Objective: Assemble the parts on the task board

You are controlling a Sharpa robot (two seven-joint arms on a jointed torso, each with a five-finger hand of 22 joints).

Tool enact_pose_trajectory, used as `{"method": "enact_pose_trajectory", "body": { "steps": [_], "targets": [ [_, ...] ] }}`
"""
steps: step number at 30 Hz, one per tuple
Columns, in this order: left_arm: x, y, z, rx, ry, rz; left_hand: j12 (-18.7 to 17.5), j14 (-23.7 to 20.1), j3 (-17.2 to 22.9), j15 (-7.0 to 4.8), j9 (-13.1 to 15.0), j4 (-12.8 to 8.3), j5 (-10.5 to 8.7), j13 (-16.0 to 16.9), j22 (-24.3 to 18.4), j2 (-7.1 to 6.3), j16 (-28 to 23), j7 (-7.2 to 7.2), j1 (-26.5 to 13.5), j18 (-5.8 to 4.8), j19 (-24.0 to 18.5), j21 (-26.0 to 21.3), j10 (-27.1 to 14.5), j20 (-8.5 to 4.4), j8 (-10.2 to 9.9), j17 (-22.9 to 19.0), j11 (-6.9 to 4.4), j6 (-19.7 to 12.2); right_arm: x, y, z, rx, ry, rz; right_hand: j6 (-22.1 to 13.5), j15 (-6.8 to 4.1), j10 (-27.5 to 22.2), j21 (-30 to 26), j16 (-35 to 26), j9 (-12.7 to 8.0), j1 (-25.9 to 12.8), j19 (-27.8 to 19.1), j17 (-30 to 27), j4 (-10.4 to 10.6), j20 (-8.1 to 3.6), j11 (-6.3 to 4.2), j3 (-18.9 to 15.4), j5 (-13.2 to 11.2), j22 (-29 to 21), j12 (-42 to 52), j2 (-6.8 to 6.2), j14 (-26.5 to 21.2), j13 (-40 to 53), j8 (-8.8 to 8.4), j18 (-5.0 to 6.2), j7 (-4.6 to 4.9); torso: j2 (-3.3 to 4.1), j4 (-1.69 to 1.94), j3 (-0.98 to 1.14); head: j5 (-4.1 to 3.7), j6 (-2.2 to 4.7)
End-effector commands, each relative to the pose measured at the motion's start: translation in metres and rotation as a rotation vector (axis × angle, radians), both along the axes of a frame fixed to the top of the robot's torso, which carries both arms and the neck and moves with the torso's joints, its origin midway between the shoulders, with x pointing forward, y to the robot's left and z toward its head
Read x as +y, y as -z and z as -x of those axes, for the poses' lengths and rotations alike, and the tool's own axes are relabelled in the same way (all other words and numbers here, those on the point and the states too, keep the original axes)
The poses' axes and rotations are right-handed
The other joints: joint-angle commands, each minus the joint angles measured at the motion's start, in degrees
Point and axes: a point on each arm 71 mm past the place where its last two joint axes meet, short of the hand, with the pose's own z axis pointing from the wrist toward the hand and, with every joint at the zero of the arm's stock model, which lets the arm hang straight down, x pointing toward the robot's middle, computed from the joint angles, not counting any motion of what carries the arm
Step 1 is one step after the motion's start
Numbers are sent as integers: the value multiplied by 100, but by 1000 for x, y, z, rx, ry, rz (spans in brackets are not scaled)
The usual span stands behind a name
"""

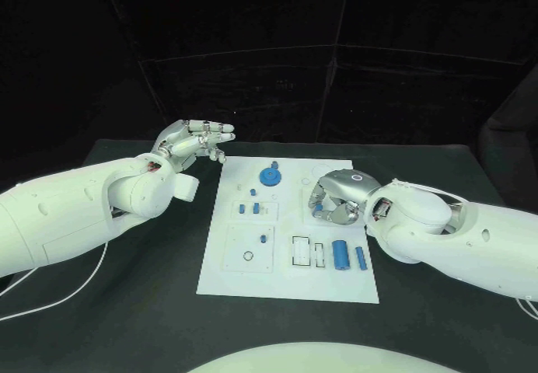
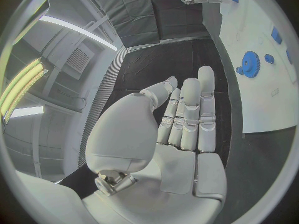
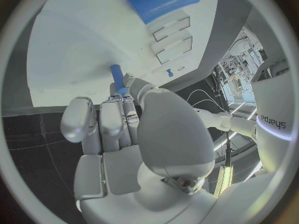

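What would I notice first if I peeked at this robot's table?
Probably the long white task board in the middle of the black table, dotted with small blue parts, with a blue gear near its far end. Next, the right hand over the board's right side, pinching a small blue peg. The left hand is raised by the board's far left corner, holding nothing.

Head view: cool, even light from above; white task board (image 1: pixel 287 233) bright against dark worktop (image 1: pixel 134 311), backdrop near black. Shadows soft and faint. Mild glare on silver right robot hand (image 1: pixel 337 198). Focus sharp throughout. Wrist views: strong fisheye bending at rim, dark frame around circle; ceiling light strips (image 2: pixel 25 82) overexposed in left wrist view.
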Motion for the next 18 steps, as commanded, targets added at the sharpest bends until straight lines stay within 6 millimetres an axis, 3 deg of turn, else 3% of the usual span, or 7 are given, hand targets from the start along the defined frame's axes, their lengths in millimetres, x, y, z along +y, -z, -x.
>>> {"method": "enact_pose_trajectory", "body": {
  "steps": [1, 10, 18],
  "targets": [
    [-1, -1, 0, -2, 10, 8, 39, -35, 9, 12, -1, -29, 28, -5, -8, 15, -16, -9, 47, 39, -32, -31, -48, -5, 30, -5, 2, -31, 4, -8, 5, -48, -28, -53, 42, -39, 96, 26, 28, 6, 24, 46, 15, -2, 11, -44, 40, -11, 32, 30, -11, 86, 9, 16, -7, -9, -4, 3, -4, -1, 3],
    [-1, -1, 0, -2, 11, 8, 39, -35, 9, 12, -1, -29, 28, -5, -8, 15, -16, -9, 47, 39, -32, -31, -48, -5, 30, -5, 2, -31, 14, -29, 17, -70, -68, -128, 52, -47, 132, 47, 49, 3, 34, 57, 39, -39, -1, -52, 77, -10, 62, 26, -28, 93, 13, 9, -11, -13, -7, 3, -5, 16, 18],
    [-4, -1, 0, -2, 15, 10, 44, -39, 9, 13, -1, -35, 28, -5, -7, 17, -14, -8, 52, 40, -35, -31, -57, -4, 32, -10, 3, -36, 46, -38, 27, -47, -152, -200, 49, -48, 145, 54, 57, -1, 43, 60, 46, -60, -8, -51, 103, -3, 71, 20, -29, 94, 15, 0, -12, -10, -4, 13, -15, 99, -10]
  ]
}}
